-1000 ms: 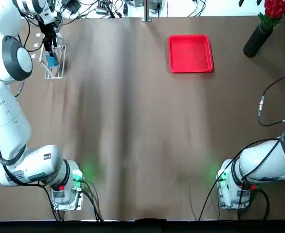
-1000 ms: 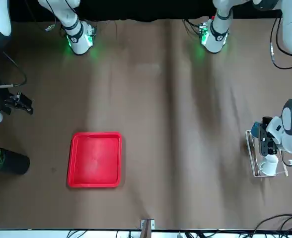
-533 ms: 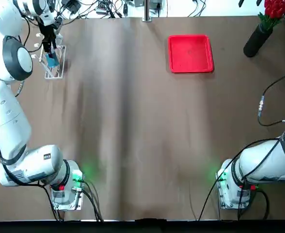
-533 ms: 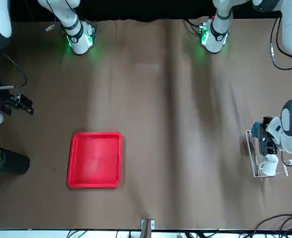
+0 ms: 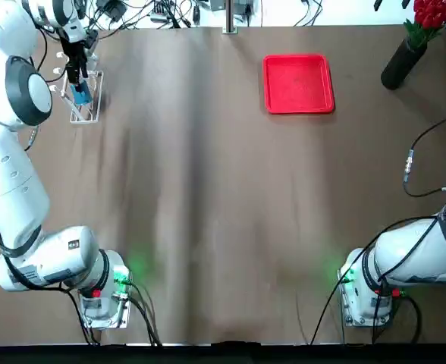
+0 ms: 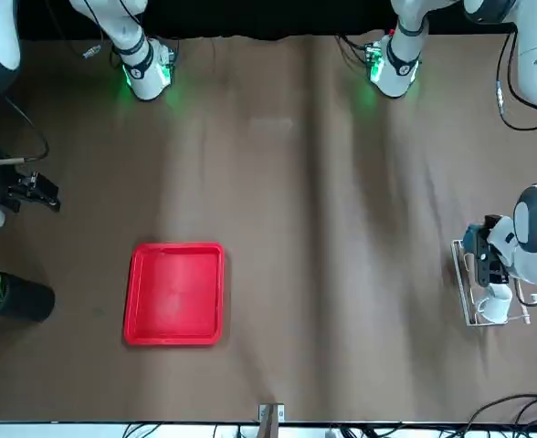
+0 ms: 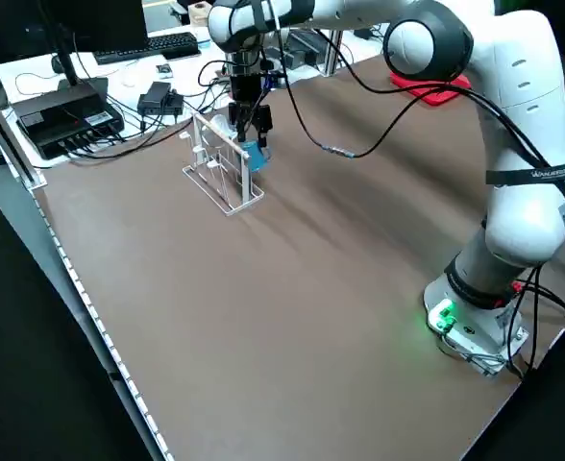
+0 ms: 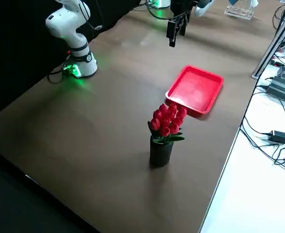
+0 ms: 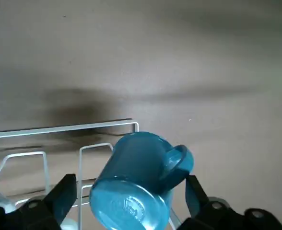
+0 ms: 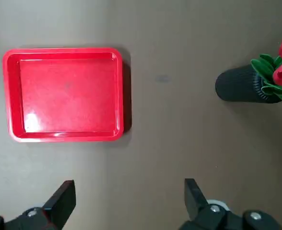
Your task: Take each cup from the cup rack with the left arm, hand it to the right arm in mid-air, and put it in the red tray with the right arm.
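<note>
The blue cup hangs tilted on the wire cup rack at the table's far left corner. My left gripper is down at the rack, open, with one finger on each side of the blue cup. A white cup sits on the same rack just behind it. The red tray lies empty at the far middle right. My right gripper hovers open above the table near the tray, holding nothing.
A black vase of red flowers stands at the far right corner, close to the tray and the right gripper. Cables and electronics lie beyond the table's far edge, behind the rack.
The left arm has shifted only slightly at the rack. The cups, the tray and the right arm have stayed where they were.
</note>
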Motion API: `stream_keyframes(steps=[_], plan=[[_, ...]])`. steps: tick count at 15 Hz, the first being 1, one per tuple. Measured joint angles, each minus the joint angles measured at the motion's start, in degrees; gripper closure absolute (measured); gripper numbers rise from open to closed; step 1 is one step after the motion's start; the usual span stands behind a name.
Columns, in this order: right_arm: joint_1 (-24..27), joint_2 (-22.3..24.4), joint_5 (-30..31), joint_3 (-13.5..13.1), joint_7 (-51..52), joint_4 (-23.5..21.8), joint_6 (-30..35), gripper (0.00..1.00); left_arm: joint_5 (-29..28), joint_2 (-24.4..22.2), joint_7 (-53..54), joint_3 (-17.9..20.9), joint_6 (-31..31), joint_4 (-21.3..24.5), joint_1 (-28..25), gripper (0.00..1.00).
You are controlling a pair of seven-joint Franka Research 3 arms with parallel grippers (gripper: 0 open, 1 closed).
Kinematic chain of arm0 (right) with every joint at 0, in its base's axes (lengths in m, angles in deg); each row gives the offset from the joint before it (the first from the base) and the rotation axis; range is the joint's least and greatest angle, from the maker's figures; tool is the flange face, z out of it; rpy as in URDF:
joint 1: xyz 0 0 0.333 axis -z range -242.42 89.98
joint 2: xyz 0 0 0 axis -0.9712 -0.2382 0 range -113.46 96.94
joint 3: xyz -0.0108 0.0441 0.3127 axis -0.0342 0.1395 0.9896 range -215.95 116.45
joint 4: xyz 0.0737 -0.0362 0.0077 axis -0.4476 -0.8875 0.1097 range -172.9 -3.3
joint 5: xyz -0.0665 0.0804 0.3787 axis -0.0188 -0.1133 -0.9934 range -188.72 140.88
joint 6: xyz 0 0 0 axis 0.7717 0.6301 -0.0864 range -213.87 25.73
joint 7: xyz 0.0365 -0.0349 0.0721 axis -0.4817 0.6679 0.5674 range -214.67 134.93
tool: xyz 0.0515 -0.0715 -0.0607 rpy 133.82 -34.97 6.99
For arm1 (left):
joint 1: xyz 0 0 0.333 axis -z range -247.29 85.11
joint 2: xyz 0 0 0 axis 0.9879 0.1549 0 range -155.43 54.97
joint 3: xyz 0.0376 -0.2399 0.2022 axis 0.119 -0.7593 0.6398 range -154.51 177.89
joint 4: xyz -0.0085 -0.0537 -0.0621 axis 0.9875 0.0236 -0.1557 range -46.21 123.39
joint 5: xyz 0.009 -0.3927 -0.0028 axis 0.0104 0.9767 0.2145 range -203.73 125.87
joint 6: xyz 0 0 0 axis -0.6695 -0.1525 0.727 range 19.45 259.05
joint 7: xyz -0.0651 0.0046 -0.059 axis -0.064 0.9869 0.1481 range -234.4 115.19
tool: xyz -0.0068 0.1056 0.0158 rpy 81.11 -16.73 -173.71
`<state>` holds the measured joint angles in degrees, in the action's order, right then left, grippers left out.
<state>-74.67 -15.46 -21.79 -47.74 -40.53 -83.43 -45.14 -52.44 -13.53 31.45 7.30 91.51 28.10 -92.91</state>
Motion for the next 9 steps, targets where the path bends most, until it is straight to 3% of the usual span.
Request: stream_keyframes(steps=[9], plan=[[-0.12, 0.00, 0.00, 0.09, 0.00, 0.01, -0.02, 0.00, -0.41, -0.04, 1.56, -0.01, -1.86, -0.25, 0.38, 0.00]])
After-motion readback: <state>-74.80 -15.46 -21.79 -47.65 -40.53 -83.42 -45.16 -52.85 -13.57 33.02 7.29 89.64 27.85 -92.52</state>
